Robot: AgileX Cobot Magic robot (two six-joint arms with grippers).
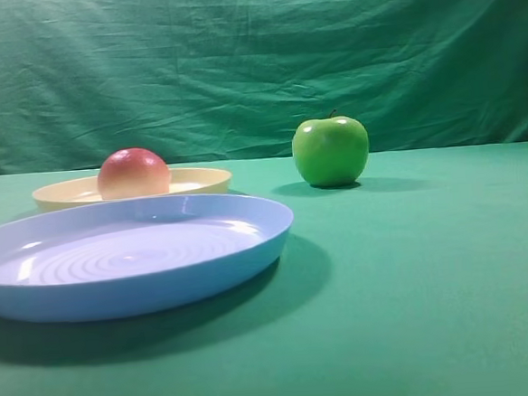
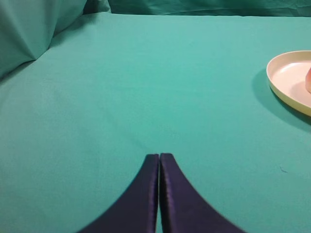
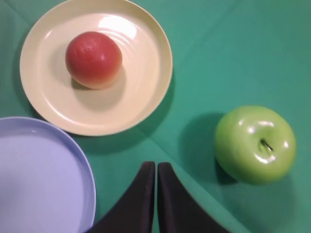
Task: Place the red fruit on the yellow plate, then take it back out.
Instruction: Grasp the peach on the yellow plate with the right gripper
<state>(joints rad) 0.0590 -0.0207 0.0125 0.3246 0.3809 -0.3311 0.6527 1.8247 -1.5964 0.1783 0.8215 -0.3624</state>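
Just below the right claw (image 3: 156, 167), whose black fingers are pressed together and empty, lies green cloth. Close on its left sits the light-blue ringed plate (image 3: 73, 165); on its right, the glossy green apple (image 3: 255, 143). Farther ahead, the round red fruit (image 3: 93, 59) rests off-centre in the shallow cream-yellow plastic plate (image 3: 146, 92). Descending unopened would likely knock the smooth fruit rolling off the low rim.

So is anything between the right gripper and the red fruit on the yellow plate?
Nothing visible. From the right gripper, jaws shut, only bare cloth and yellow plate rim lie before the red fruit; green apple and blue plate sit off to the sides.
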